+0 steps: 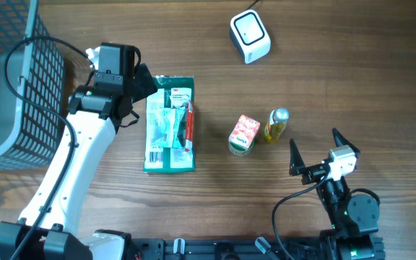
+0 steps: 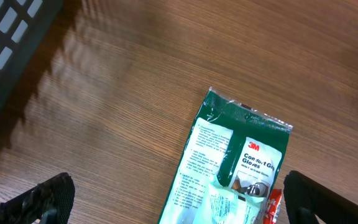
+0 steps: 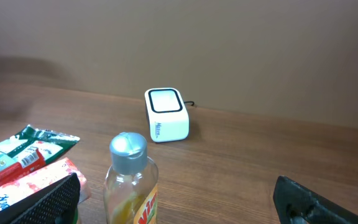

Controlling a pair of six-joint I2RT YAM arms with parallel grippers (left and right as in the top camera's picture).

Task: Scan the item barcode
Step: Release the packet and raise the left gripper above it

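Two end effectors spread wide, gripping nothing. From above: left end effector by a corner of the green glove pack, flat on the bench, with the black basket off to the side; right end effector near the bottle and small carton, well apart from the white scanner. Only in the left wrist view: printed words on the pack, one end lying between the two fingers. In the right wrist view: the scanner's dark-edged window on top, behind the bottle's silver cap.
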